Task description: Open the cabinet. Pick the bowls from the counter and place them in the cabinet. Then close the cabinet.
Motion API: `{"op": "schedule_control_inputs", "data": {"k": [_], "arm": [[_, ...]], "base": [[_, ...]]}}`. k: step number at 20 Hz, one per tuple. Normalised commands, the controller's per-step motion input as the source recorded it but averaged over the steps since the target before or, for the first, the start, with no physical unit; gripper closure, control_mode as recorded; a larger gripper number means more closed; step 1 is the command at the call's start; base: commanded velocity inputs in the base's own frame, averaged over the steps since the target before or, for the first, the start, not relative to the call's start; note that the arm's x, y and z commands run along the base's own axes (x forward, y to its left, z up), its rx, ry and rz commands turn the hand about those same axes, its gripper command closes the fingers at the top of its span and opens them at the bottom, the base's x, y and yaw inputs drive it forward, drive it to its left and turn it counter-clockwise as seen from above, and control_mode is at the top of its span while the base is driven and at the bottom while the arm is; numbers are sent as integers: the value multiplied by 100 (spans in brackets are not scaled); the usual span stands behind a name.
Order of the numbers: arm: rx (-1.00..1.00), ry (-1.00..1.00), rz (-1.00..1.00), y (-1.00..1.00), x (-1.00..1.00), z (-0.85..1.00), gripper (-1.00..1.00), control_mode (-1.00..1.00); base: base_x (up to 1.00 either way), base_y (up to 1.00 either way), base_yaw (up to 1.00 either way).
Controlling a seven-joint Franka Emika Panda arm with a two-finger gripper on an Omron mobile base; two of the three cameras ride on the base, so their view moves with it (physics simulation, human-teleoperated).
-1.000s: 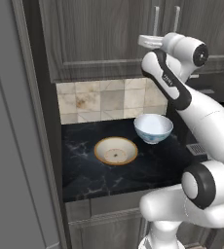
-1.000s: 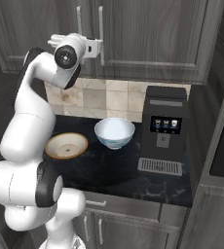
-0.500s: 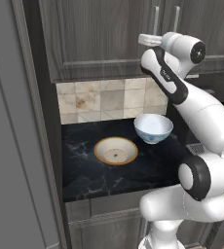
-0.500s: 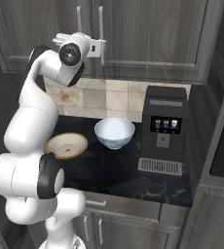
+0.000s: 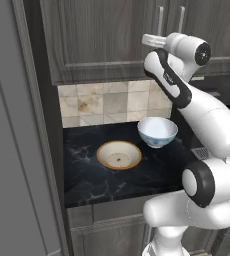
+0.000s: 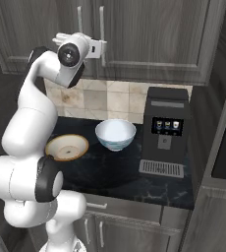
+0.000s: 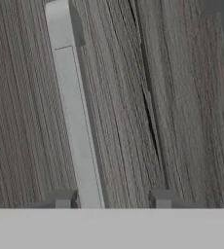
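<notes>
The fingers (image 7: 63, 199) stand partly apart at the bottom of the hand view, the silver bar handle (image 7: 74, 112) just inside the left one; whether they grip it yet I cannot tell. The cabinet (image 5: 107, 40) fills the top of the left base view, doors shut. On the counter (image 5: 87, 175) below, the cream bowl (image 5: 119, 154) sits centre, the white bowl (image 5: 157, 132) right of it. By my reading, nothing is done yet: opening, both placements and closing remain.

We see the black veined counter (image 5: 97, 182) carrying a shallow cream bowl (image 5: 119, 154) and, just beside it, a deeper white bowl (image 5: 157, 132) (blue-patterned outside), with a dark coffee machine (image 6: 167, 129) standing near them.
</notes>
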Motion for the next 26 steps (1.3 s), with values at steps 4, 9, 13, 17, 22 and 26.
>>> {"op": "schedule_control_inputs", "data": {"k": [4, 9, 13, 17, 22, 26], "arm": [[0, 0, 0, 0, -1, 0, 100, -100], [-1, 0, 3, 10, -51, 0, 100, -100], [-5, 3, 7, 37, -95, 0, 100, -100], [-9, 10, 5, 58, -100, 0, 100, -100], [-17, 11, 1, 93, -100, 0, 100, -100], [-23, 2, 0, 100, -100, -20, 100, -100]], "base": [[0, 0, 0], [0, 0, 0], [0, 0, 0], [0, 0, 0], [0, 0, 0], [0, 0, 0]]}}
